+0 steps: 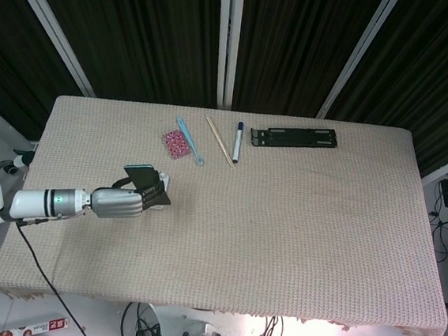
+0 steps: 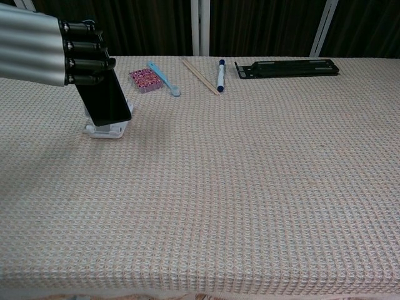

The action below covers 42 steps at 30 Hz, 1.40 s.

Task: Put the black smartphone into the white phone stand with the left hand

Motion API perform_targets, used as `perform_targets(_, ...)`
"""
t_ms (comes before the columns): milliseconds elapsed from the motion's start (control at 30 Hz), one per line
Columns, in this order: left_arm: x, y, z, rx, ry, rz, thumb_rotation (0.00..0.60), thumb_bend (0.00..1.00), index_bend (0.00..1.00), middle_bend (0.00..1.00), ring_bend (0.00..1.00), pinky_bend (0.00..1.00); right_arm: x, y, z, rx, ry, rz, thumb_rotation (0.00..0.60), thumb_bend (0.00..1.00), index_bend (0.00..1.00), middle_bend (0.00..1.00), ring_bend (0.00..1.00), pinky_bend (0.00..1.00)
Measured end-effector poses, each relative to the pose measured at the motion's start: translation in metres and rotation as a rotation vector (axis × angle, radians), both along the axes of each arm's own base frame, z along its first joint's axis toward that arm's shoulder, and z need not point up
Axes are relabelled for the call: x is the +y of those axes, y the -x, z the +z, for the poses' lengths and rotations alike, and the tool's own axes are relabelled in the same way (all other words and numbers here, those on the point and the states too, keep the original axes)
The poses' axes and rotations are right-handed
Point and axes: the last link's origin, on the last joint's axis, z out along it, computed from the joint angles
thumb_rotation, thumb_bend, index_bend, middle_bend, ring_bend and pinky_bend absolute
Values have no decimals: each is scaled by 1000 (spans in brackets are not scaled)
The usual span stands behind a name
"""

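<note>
Left arm: enters from the left edge of the head view, forearm nearly level over the table [image 1: 296, 246], reaching rightward.
Left hand [image 1: 125, 201]: fingers [image 2: 84, 53] closed over the top of the phone, which it holds; in the chest view the knuckles sit at the upper left, fingertips pointing right.
Phone [image 2: 105, 97]: black, held tilted, top edge leaning left toward the hand, lower edge low over the stand; left of centre in both views. Whether it touches the stand I cannot tell.
Stand [image 2: 105, 130]: white, on the table under the phone's lower edge, only its base showing.
Step in hand: seating the phone in the stand, judged nearly done but not released.
How to do it well: keep the lower edge square to the stand's lip, lower slowly until it rests there, let the back lean onto the support, then ease the fingers apart without dragging the light stand.
Risk: a sideways push could slide or tip the stand.
Nearby: pink pad [image 2: 144, 79], blue spoon [image 2: 164, 78], chopsticks [image 2: 200, 75], pen [image 2: 220, 75], black tray [image 2: 287, 67] along the upper edge, well apart.
Right hand: not seen in either view.
</note>
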Motion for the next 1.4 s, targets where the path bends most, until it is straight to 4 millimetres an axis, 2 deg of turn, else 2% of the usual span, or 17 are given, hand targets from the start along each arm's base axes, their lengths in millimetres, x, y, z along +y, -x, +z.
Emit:
perform_targets(300,4,8,8,48,-2,8,600,610,385,481,390,317,2,-3,-4,2,3,-7,600,199,0,0,0,0)
perform_targets(1167,1,18,-8,30,30,45,600,627,384,465,368,312,4,-9,-1,16,11,-18,600,204,0,0,0,0)
perform_targets(1400,-2,19,-12,24,44,52,600,610,366,358,281,304,3,-8,-1,17,6,-25,600,203,0,0,0,0)
